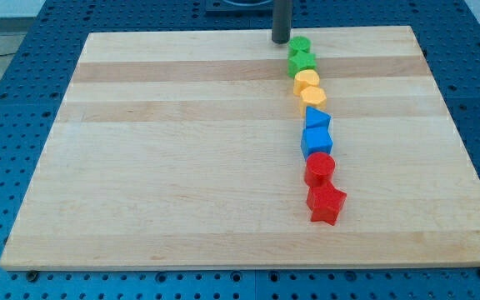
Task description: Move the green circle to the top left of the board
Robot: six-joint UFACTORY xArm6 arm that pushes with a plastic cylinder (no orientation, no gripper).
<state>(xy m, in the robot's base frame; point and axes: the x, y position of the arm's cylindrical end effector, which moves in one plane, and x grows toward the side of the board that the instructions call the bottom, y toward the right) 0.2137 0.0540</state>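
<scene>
The green circle (pixel 299 45) sits near the board's top edge, right of centre, at the head of a column of blocks. My tip (pixel 281 40) stands just to its left, close to it or touching it; I cannot tell which. Below the circle lies a second green block (pixel 301 62), shaped like a star, touching it. The wooden board (pixel 182 150) fills most of the view.
Below the green blocks the column runs down: two yellow blocks (pixel 307 80) (pixel 313 95), a blue block (pixel 317 117), a blue cube (pixel 316 140), a red cylinder (pixel 319 169) and a red star (pixel 326 202). A blue pegboard table (pixel 7 100) surrounds the board.
</scene>
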